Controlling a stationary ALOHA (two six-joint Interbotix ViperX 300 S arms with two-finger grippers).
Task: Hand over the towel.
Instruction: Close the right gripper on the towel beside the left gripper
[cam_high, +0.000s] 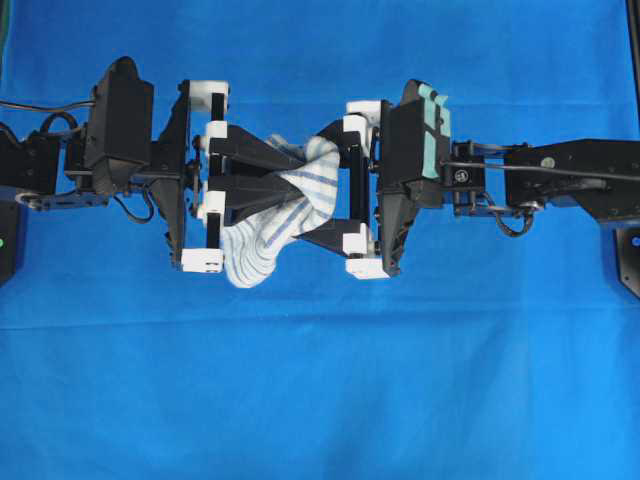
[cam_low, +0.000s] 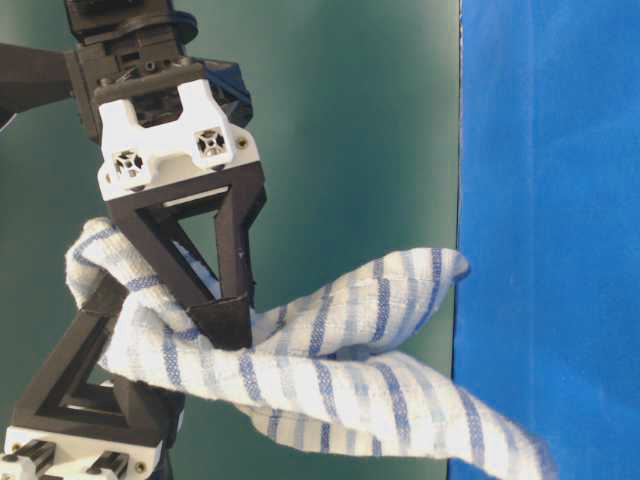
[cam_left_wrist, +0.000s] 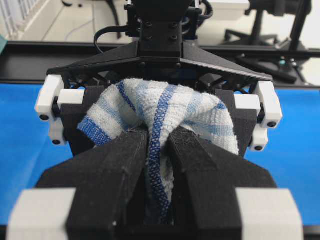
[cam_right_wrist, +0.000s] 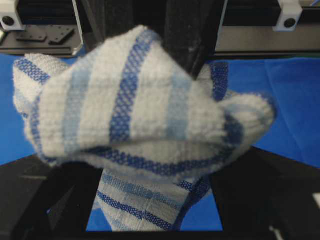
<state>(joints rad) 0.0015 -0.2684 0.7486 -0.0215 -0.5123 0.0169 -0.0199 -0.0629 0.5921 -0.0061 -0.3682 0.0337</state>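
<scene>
Blue table covering (cam_high: 320, 400) spread flat far below and all round the jaws in the overhead view, faintly creased. Same blue covering (cam_low: 550, 150) as a tall band to the right of the jaws in the table-level view, against a dark green backdrop (cam_low: 350, 120) behind them. Beyond the jaws in the left wrist view: black rail (cam_left_wrist: 50, 47) along the table's far edge, pale floor (cam_left_wrist: 65, 20), dark stand legs (cam_left_wrist: 260, 22) at upper right

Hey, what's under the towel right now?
Under the hanging towel only blue table covering shows; the patch beneath it is hidden. The left gripper is shut on the towel, and the right gripper's open fingers straddle it.
</scene>
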